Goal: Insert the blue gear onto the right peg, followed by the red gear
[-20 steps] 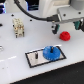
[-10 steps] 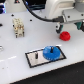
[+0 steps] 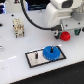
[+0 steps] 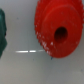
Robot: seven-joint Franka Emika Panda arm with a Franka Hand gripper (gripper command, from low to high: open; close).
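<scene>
White worktop carries a blue gear already on the plate's right peg, while the tool, its grip state unclear, hovers over the red gear; an off-centre pinch could knock it away.

The exterior view looks down slantwise across the white table; the wrist view hangs close above the small bright-red plastic gear, which both share.

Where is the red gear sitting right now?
In the exterior view the red gear lies on the white table, below the gripper, up and to that view's right of the blue gear on the grey plate.
</scene>
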